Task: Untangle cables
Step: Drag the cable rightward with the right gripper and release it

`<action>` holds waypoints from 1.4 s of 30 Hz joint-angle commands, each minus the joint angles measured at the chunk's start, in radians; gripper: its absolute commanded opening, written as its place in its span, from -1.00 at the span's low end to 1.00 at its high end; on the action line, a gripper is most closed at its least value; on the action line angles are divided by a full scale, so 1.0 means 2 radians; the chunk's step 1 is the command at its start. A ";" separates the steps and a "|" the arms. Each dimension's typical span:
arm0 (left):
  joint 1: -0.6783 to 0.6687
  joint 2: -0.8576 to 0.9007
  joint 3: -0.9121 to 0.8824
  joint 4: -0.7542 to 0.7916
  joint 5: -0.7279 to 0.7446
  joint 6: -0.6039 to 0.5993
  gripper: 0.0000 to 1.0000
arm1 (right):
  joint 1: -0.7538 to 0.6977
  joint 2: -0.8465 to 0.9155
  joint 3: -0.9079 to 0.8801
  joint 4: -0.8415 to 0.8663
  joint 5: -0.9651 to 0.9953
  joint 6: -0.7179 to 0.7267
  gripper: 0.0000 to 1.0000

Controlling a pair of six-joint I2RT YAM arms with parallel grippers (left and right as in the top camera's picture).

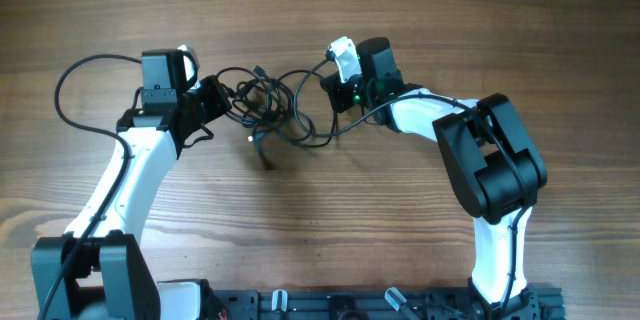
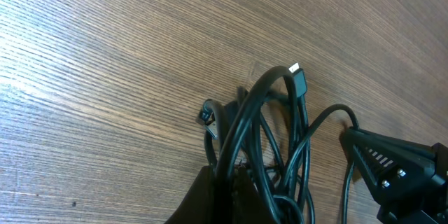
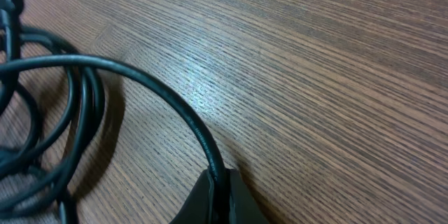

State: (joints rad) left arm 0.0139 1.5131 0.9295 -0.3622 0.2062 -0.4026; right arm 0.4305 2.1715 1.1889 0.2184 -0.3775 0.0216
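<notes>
Black cables [image 1: 268, 103] lie in a loose knot of overlapping loops on the wooden table [image 1: 420, 20], in the middle of the far half, directly between the two arms. The left gripper [image 1: 216, 100] touches the left edge of the knot, and the right gripper [image 1: 331, 90] is at its right edge, so the bundle spans the gap between them. In the left wrist view, a single strand rises out of the left gripper [image 2: 229, 190] at the bottom of the frame. Its jaws are closed tight around that strand, which arches up and away over the wood. One strand ends in a plug with a whitish-silver tip [image 2: 297, 77], held clear of the table top. A smaller plug end [image 2: 206, 115] sits lower and to the left, close to the wood. In the right wrist view, the right gripper [image 3: 218, 185] has its jaws pinched narrow on a single strand. That strand curves up and leftward in a broad arc to the other loops, which are piled at the left edge of that frame. Seen from overhead, one loose end trails out of the knot toward the near side and lies on the bare wood [image 1: 262, 148].
</notes>
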 commanded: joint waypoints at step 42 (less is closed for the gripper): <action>0.001 0.003 0.007 0.001 -0.003 -0.005 -0.92 | -0.372 -0.263 -0.080 -0.369 0.122 0.105 0.86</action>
State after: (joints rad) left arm 0.0139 1.5131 0.9295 -0.3626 0.2066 -0.4057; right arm -0.3176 1.6451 1.0355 -0.5331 -0.0097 0.2859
